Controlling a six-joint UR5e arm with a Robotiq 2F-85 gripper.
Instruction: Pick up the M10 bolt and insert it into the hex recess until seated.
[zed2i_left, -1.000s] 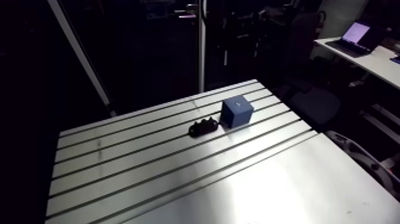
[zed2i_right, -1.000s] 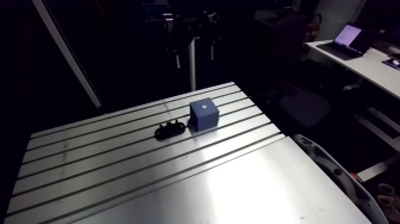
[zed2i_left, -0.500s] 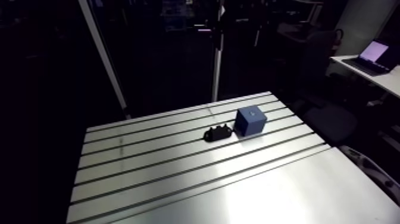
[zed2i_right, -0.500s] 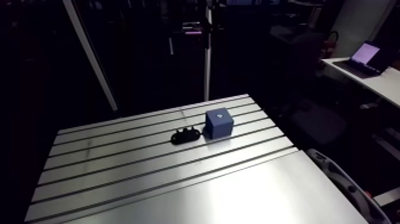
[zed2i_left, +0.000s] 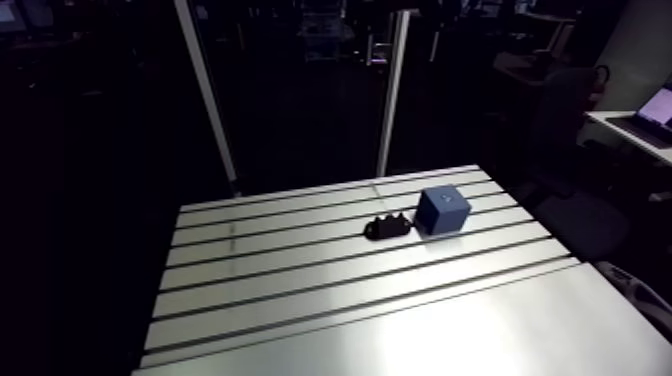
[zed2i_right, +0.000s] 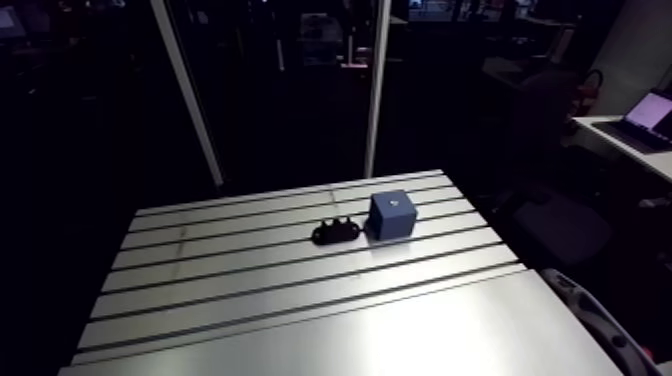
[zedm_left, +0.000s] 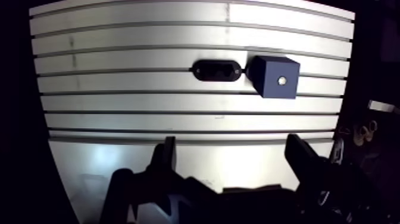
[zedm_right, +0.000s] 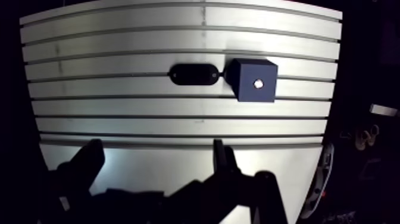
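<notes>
A dark blue cube stands on the slotted aluminium table toward its far right. A small bright round spot shows on the cube's top face; I cannot tell whether it is a bolt head or a hole. Right beside the cube lies a low black oval piece with small bumps on top. In the wrist view my gripper is open, with nothing between its fingers. It hangs high over the table's near smooth part, well short of the cube and the black piece.
Two slanted metal posts rise just behind the table's far edge. A pale curved rail runs past the table's right side. The table's near half is a smooth plate; several slots cross the far half.
The whole arm view has shifted and the table looks farther off, so the camera has moved. The cube and the black piece keep their places on the table.
</notes>
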